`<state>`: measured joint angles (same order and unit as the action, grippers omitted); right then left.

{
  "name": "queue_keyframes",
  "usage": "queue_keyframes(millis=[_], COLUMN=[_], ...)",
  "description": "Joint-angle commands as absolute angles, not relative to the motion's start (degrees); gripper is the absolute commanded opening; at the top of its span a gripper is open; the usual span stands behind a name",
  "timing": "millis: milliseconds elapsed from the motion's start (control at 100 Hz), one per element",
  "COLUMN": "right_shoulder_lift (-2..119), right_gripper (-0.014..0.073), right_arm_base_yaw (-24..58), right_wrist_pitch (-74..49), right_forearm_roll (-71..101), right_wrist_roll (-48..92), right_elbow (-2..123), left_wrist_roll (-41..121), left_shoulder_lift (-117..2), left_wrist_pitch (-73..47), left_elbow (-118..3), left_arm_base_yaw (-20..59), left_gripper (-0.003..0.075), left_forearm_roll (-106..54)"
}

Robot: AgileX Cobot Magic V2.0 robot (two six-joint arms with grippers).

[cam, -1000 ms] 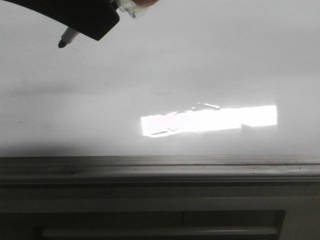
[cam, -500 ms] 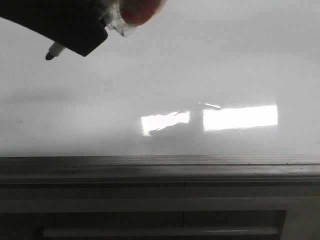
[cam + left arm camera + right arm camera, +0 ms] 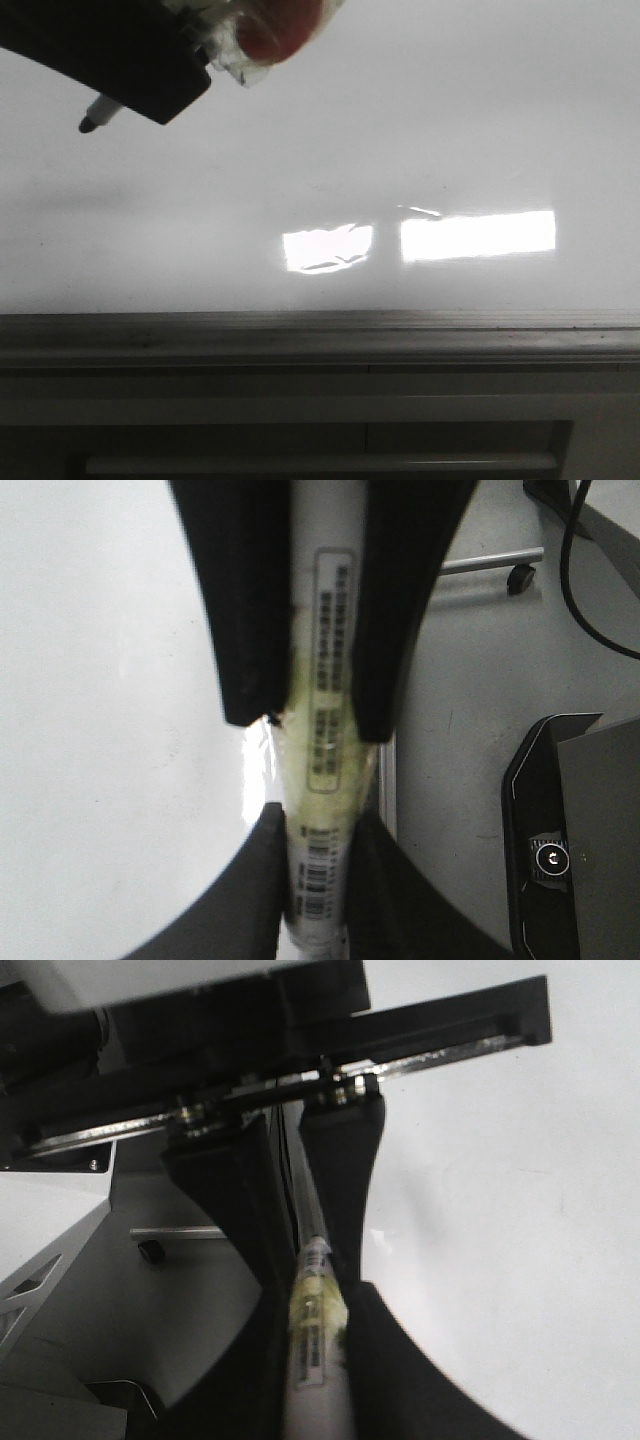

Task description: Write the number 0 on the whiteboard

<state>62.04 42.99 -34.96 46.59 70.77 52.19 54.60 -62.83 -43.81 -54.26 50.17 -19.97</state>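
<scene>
The whiteboard (image 3: 450, 130) fills the front view, glossy white, with a bright light reflection (image 3: 478, 234) and a grey edge strip (image 3: 320, 335) along its near side. No drawn 0 shows on it in any view. A black gripper finger (image 3: 140, 60) at the top left holds a marker pen whose black tip (image 3: 90, 123) sits just over the board. In the left wrist view my left gripper (image 3: 318, 825) is shut on the pen's white barrel (image 3: 330, 660). In the right wrist view my right gripper (image 3: 318, 1295) is shut on the same pen (image 3: 316, 1360).
A grey drawer front with a long handle (image 3: 320, 463) lies below the board's edge. Beside the board, the left wrist view shows the grey floor, a black device (image 3: 570, 830), a castor wheel (image 3: 520, 577) and a black cable (image 3: 590, 580).
The gripper and the pen tip have moved left and a little nearer over the board. A dark shadow now splits the light reflection in two.
</scene>
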Motion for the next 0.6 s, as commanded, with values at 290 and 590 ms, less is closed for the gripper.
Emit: queue_keyframes(millis=[290, 590], right_shoulder_lift=[55.19, 41.71], right_gripper=[-0.0067, -0.0067], right_arm_base_yaw=[37.14, 30.83], right_wrist_pitch=[-35.03, -31.14], right_forearm_roll=[46.80, 46.55], right_wrist_roll=[68.87, 64.48], right_elbow=[53.06, 38.82], left_wrist_roll=[44.44, 24.82], left_shoulder_lift=[-54.41, -36.20], left_wrist_pitch=[-37.99, -24.95], left_elbow=[-56.40, -48.54], left_arm_base_yaw=[50.59, 45.91], left_gripper=[0.0475, 0.0132], left_forearm_roll=[-23.82, -16.47])
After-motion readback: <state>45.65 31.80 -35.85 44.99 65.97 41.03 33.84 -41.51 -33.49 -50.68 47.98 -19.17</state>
